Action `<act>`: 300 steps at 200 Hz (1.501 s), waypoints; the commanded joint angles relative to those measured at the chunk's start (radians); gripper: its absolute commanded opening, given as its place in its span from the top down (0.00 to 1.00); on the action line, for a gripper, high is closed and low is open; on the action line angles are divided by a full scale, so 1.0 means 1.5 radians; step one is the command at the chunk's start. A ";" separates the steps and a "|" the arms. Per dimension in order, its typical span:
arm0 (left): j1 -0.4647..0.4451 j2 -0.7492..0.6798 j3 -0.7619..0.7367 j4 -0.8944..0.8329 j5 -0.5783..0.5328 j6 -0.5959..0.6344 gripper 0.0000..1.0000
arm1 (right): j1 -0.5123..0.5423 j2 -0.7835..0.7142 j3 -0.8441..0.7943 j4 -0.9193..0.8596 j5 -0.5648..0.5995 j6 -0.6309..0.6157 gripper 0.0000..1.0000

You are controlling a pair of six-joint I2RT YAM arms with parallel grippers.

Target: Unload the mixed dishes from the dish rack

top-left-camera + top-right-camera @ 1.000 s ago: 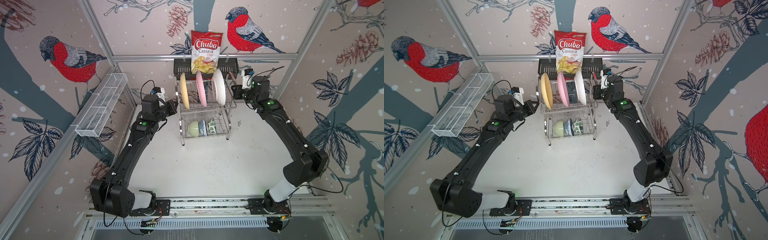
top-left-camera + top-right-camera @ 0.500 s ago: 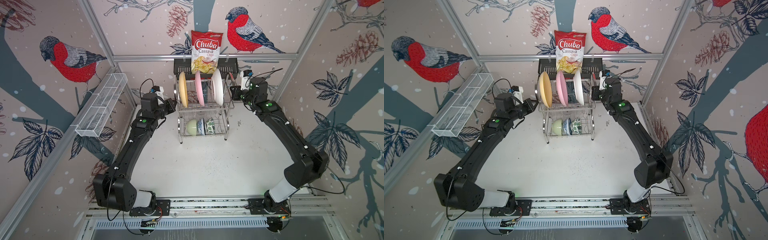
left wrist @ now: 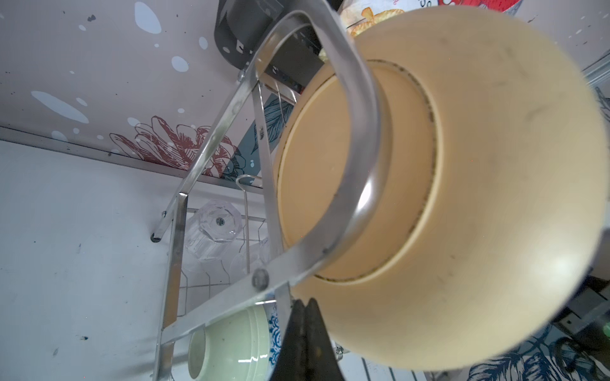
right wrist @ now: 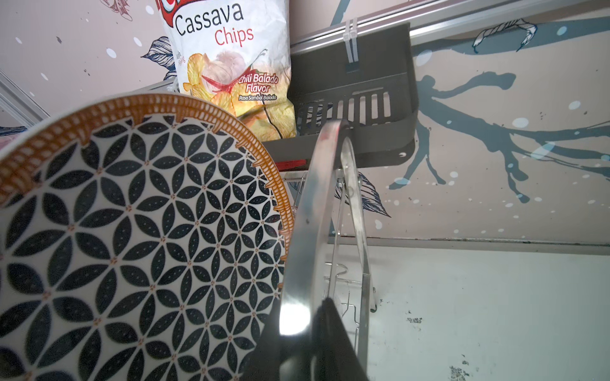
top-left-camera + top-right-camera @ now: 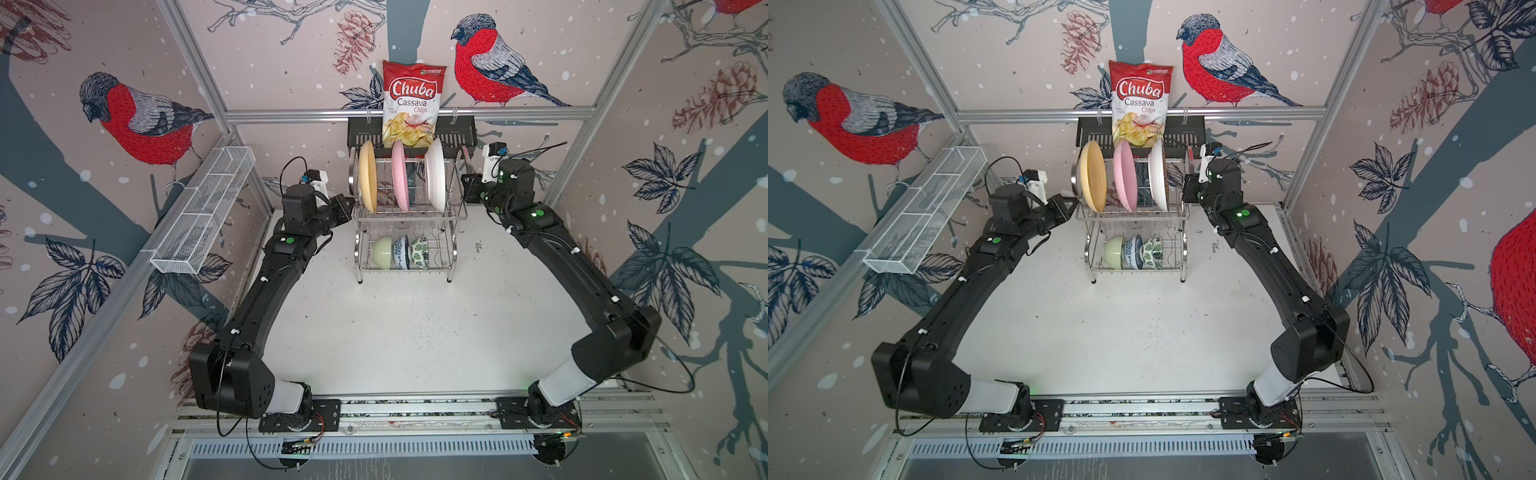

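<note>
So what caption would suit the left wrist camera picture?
Closed left gripper near a cream plate standing in a steel dish rack, pale green bowl on its lower shelf.

Bright even light, soft shadows; glare on dish rack (image 4: 293, 316), blurry close-up cream-yellow plate (image 3: 495, 198).

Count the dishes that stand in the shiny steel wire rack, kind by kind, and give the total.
Large round plates: 3 (cream-yellow plate, pink plate, white plate)
Small bowls: 3 (pale green bowl, blue-white patterned bowl, green-leaf print bowl)
Clear glasses: 3
Total in the shiny steel wire rack: 9
</note>
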 commanded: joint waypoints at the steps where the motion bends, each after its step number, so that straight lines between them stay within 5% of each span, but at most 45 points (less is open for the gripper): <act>1: -0.001 -0.019 -0.012 0.030 0.015 -0.009 0.95 | -0.001 -0.021 0.006 -0.037 0.016 0.087 0.91; 101: -0.001 -0.052 -0.051 0.048 0.044 -0.031 0.95 | -0.054 0.005 0.047 -0.080 -0.005 0.086 0.90; 133: -0.001 -0.071 -0.059 0.038 0.043 -0.027 0.94 | -0.055 0.007 0.057 -0.088 -0.004 0.086 0.81; 157: -0.001 -0.086 -0.060 0.015 0.029 -0.011 0.85 | -0.055 -0.010 0.041 -0.089 -0.006 0.089 0.65; 199: -0.001 -0.097 -0.057 0.000 0.000 0.006 0.76 | -0.050 -0.063 0.017 -0.105 -0.009 0.085 0.53; 220: -0.001 -0.098 -0.056 0.012 -0.003 0.002 0.69 | -0.044 -0.093 0.007 -0.105 -0.006 0.077 0.51; 246: -0.001 -0.100 -0.056 0.022 -0.014 0.000 0.50 | -0.036 -0.114 0.021 -0.103 -0.014 0.056 0.50; 300: -0.001 -0.116 -0.075 0.039 -0.028 -0.010 0.33 | -0.004 -0.068 0.114 -0.100 -0.145 0.003 0.50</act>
